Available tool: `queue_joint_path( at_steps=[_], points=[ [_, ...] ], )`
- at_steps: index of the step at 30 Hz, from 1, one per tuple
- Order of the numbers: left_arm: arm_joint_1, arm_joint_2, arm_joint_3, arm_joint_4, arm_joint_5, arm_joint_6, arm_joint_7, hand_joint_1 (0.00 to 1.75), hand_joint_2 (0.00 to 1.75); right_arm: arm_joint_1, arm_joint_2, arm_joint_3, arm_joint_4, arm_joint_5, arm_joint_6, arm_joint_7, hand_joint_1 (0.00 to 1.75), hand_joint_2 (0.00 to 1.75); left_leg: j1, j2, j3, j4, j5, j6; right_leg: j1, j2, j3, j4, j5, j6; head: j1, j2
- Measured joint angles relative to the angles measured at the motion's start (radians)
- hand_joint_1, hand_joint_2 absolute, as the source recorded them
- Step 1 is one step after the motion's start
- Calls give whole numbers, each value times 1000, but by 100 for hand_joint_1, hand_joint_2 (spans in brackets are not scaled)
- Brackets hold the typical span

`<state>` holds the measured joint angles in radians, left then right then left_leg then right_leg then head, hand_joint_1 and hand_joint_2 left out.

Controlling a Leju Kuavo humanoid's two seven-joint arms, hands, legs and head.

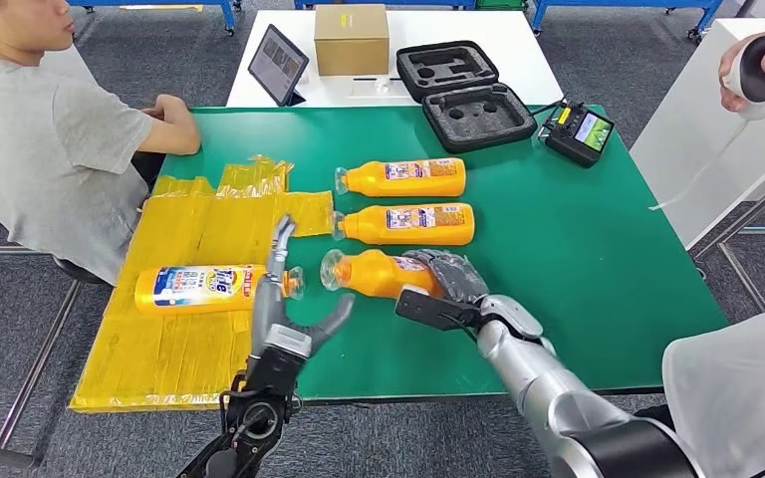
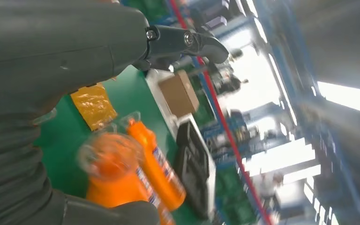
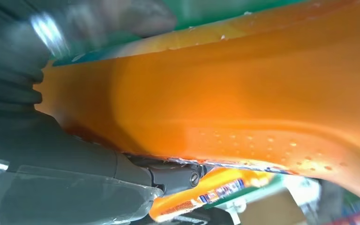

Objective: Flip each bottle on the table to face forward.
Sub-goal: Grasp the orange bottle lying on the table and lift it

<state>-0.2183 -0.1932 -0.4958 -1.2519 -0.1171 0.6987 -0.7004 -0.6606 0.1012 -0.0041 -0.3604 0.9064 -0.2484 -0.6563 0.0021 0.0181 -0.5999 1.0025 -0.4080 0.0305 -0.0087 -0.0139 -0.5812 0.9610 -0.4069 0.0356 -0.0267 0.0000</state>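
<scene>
Four orange bottles lie on their sides. Two labelled ones [image 1: 399,177] [image 1: 405,223] rest on the green table [image 1: 578,269] at the back. My right hand [image 1: 448,276] grips the third bottle [image 1: 371,271] by its body, cap pointing left; up close its orange wall [image 3: 243,98] sits against my fingers [image 3: 75,159]. A fourth bottle [image 1: 197,288] with a blue and white label lies on the yellow sheet [image 1: 189,224]. My left hand [image 1: 285,304] stands open by that bottle's cap, fingers spread and upright. From the left wrist, a finger reaches out above two bottles [image 2: 117,173] [image 2: 158,165].
A person in a grey shirt [image 1: 40,149] sits at the table's left, one hand [image 1: 174,119] on its corner. Another person at the right holds a white controller [image 1: 757,75]. A black foam case [image 1: 466,92], a remote [image 1: 578,129], a cardboard box [image 1: 351,38] and a tablet [image 1: 278,65] stand behind.
</scene>
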Motion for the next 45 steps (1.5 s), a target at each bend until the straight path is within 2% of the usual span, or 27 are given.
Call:
queue_joint_path(
  at_steps=[5, 12, 16, 18, 20, 23, 31, 38, 45],
  points=[
    [45, -58, 118, -93, -17, 1, 0, 0, 175, 67, 27, -24, -78, -233, -27, -40, 175, 175, 1, -1, -5, 0, 1, 0, 1, 0, -4, 0, 0, 0, 0, 0],
    [79, -109, 219, -192, -50, -4, 5, 0, 175, 123, 28, 13, -150, -370, -82, -42, 175, 175, 0, -3, -12, 0, 1, 0, 0, -1, -10, 0, 0, 0, 0, 0],
    [85, -119, 265, -217, 66, -48, 36, 0, 175, 164, 16, 48, -221, -481, -102, -42, 175, 175, 0, -4, -14, 0, 1, 0, 0, -2, -13, 0, 0, 0, 0, 0],
    [76, -121, 260, -155, 191, -86, 15, 0, 175, 185, 9, 73, -269, -546, -108, -42, 175, 175, 0, -4, -15, 0, 1, 0, -1, -3, -14, 0, 0, 0, 0, 0],
    [58, -122, 243, -67, 294, -164, 8, 0, 175, 201, 6, 102, -315, -595, -107, -42, 175, 175, 0, -4, -16, 0, 1, 0, -1, -3, -15, 0, 0, 0, 0, 0],
    [24, -123, 196, 71, 371, -250, 8, 0, 175, 214, 6, 146, -367, -643, -89, -42, 175, 175, -1, -4, -16, 0, 1, 0, -1, -3, -15, 0, 0, 1, 0, 0],
    [-28, -129, 113, 281, 426, -297, 10, 0, 175, 219, 12, 216, -435, -681, -68, -43, 175, 175, 0, -4, -17, 0, 1, 0, -1, -3, -15, 0, 0, 1, 0, 0],
    [-39, -130, 82, 320, 424, -286, 5, 0, 175, 216, 18, 249, -456, -698, -42, -43, 175, 175, 0, -4, -18, 0, 1, 0, -1, -3, -15, 1, 0, 1, 0, 0],
    [-1, -129, 80, 160, 312, -246, -2, 0, 175, 183, 49, 288, -391, -701, -38, -43, 175, 175, 0, -5, -18, 0, 2, 1, 0, -4, -16, 1, 0, 0, 0, 0]
  ],
)
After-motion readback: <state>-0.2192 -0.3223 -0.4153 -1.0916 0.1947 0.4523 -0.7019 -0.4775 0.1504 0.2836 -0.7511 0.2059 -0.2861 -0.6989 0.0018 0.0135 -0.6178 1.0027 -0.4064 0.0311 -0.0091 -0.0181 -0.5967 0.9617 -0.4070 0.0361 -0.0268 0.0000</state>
